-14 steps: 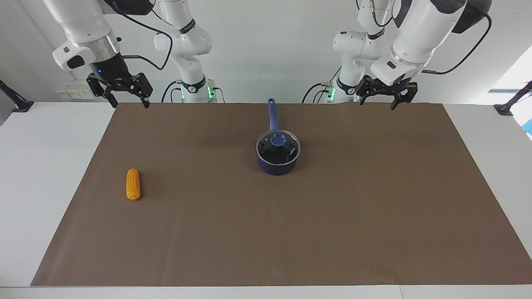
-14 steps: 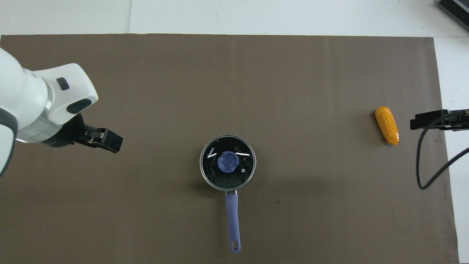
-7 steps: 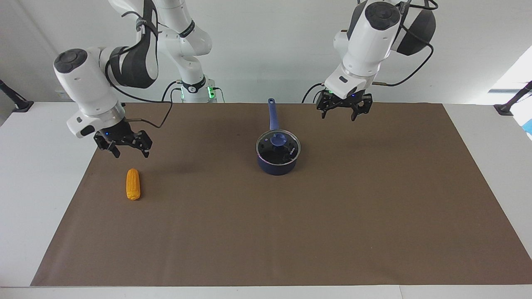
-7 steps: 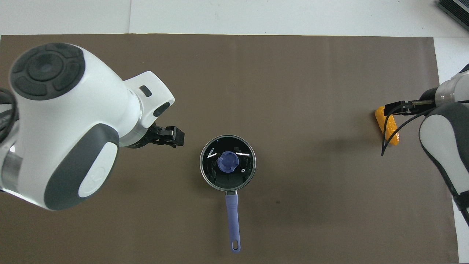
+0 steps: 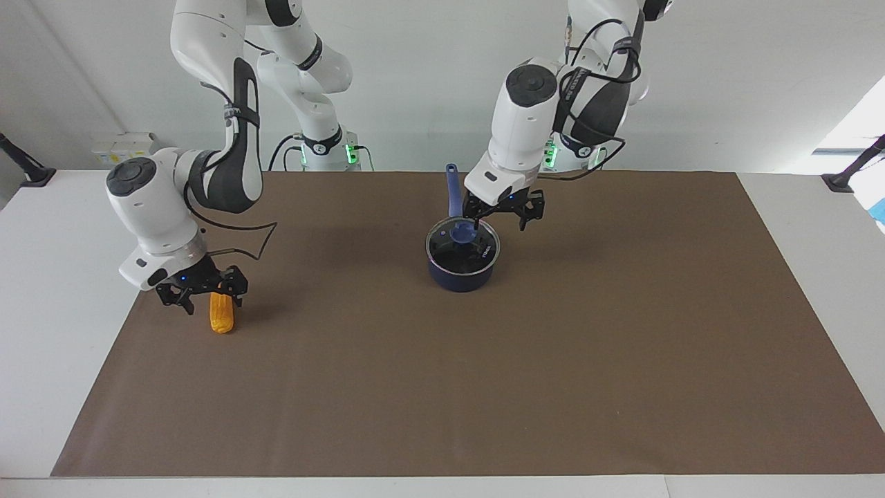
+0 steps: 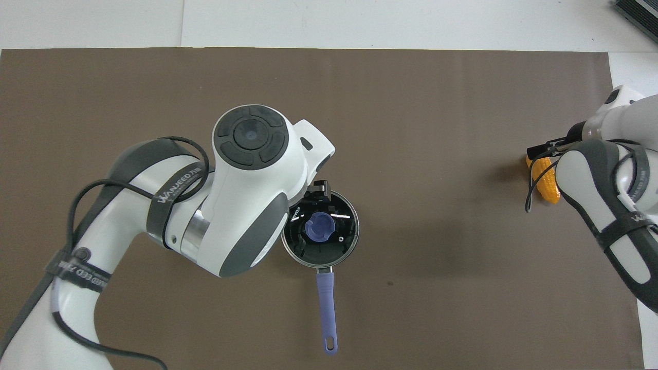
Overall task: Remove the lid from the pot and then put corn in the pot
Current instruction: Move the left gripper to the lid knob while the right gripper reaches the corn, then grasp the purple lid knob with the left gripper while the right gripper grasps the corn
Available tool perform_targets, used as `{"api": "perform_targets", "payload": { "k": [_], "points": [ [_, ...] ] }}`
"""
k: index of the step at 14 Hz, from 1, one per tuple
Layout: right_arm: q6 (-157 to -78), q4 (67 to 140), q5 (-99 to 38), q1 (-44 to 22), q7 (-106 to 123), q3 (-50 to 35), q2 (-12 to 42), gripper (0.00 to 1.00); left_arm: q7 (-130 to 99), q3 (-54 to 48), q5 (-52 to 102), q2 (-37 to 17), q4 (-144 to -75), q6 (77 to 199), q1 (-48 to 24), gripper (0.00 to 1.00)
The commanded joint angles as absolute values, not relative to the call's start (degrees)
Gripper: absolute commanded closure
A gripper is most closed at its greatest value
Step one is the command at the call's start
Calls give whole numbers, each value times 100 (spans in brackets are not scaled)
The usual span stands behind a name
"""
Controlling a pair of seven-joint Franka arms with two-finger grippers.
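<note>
Two arms, two targets: each gripper hangs close to its own thing, neither gripping yet.

Facing view, pot (image 5: 462, 266): sits mid-mat, its handle pointing toward the robots, the lid (image 5: 462, 243) on it.
Facing view, left gripper (image 5: 503, 212): fingers spread, hanging just over the lid's edge on the left arm's side; the blue knob (image 5: 462, 232) lies a little toward the right arm's end of the table from it. One fingertip looks close to the knob; I cannot tell whether it touches.
Facing view, corn (image 5: 222, 312): lies on the mat toward the right arm's end of the table, long axis running toward and away from the robots.
Facing view, right gripper (image 5: 201, 293): fingers spread, low over the corn's end farther from the robots, nothing held.

Overhead view, lid (image 6: 341, 241): knob (image 6: 318, 227) is clear to see at its centre; the left arm's wrist hides most of the gripper, only a black tip (image 6: 320, 187) shows at the rim.
Overhead view, corn (image 6: 546, 181): partly covered by the right arm; its fingers show at the corn's end.

Judgement: the left gripper is the nearer to the lid and needs a short sideways shift to centre on the knob.
</note>
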State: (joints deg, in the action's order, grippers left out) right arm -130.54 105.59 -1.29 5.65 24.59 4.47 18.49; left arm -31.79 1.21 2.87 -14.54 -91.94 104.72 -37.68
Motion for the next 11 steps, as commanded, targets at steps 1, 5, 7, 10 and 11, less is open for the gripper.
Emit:
{"api": "perform_targets", "payload": {
  "k": [1, 5, 7, 10, 11],
  "points": [
    [-13280, 10538, -211, 782, 3032, 404, 2214, 0, -3480, 229, 308, -1634, -9237, 10774, -4060, 0],
    [-13315, 10766, -211, 809, 3489, 404, 2276, 0, -3568, 229, 316, -1521, -9868, 11319, -4271, 0],
    [-13315, 10767, -211, 809, 3515, 413, 2276, 0, -3621, 220, 316, -1249, -10447, 11775, -4333, 0],
    [-13315, 10775, -193, 791, 3524, 413, 2311, 0, -3647, 229, 316, -1046, -10810, 12006, -4430, 0],
    [-13315, 10775, -193, 800, 3542, 413, 2372, 0, -3647, 229, 316, -1046, -10811, 11971, -4438, 0]
  ]
}}
